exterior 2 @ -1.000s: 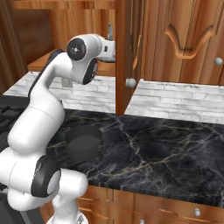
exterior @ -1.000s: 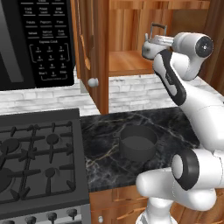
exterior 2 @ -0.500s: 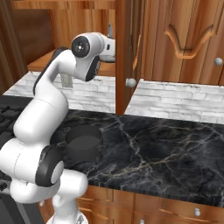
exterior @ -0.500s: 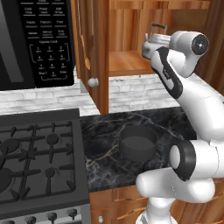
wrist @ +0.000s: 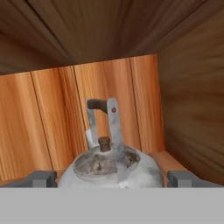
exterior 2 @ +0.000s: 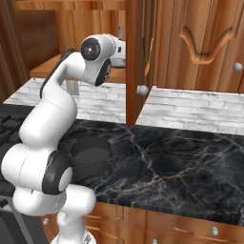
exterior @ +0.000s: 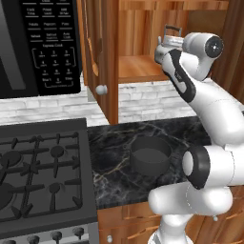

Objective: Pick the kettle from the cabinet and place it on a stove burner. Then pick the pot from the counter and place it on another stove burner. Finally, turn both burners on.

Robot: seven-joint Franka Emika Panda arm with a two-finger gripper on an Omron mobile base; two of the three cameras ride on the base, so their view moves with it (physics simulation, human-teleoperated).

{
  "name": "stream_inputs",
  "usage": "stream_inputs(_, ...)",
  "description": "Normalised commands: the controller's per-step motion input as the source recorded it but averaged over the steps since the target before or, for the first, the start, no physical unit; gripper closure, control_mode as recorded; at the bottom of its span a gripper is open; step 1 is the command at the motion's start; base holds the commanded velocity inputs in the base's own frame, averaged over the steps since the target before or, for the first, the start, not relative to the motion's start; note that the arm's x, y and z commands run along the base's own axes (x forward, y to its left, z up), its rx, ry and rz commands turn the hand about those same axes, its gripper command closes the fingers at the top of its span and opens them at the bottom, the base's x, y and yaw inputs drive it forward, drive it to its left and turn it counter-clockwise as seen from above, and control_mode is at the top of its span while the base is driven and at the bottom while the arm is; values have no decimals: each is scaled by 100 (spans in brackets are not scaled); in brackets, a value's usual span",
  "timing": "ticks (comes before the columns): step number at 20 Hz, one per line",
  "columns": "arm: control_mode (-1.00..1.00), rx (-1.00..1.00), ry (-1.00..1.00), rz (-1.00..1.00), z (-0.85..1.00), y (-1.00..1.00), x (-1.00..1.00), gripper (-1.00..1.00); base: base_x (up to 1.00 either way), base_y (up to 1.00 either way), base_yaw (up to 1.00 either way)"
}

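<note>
The silvery kettle (wrist: 111,168) stands on the wood shelf of the open cabinet (exterior: 138,69), its arched brown-topped handle upright. My gripper (wrist: 111,180) is open, with one fingertip (wrist: 41,178) to each side of the kettle's body. From the left base view, my hand is inside the cabinet right at the kettle (exterior: 168,37). The dark grey pot (exterior: 150,155) (exterior 2: 90,155) sits on the black marble counter (exterior: 114,143) below. The stove burners (exterior: 57,151) lie to the left with nothing on them.
The cabinet door (exterior: 102,47) stands open left of my arm, its round knob (exterior: 101,89) facing out. A black microwave (exterior: 43,43) hangs above the stove. Dark grey stove knobs (exterior: 57,235) line the range's front. More counter (exterior 2: 190,157) stretches to the right.
My hand has risen and pushed deeper into the cabinet toward the kettle. The pot and the kettle have stayed put.
</note>
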Motion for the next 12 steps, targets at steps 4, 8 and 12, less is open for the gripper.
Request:
stream_inputs(4, -100, 0, -1, 0, 0, -10, 19, -100, 0, 0, 0)
stream_inputs(8, -100, 0, -1, 0, 0, -9, 19, -100, 0, 0, 0)
stream_inputs(12, -100, 0, 0, 0, 0, -6, 19, -100, 0, 0, 0)
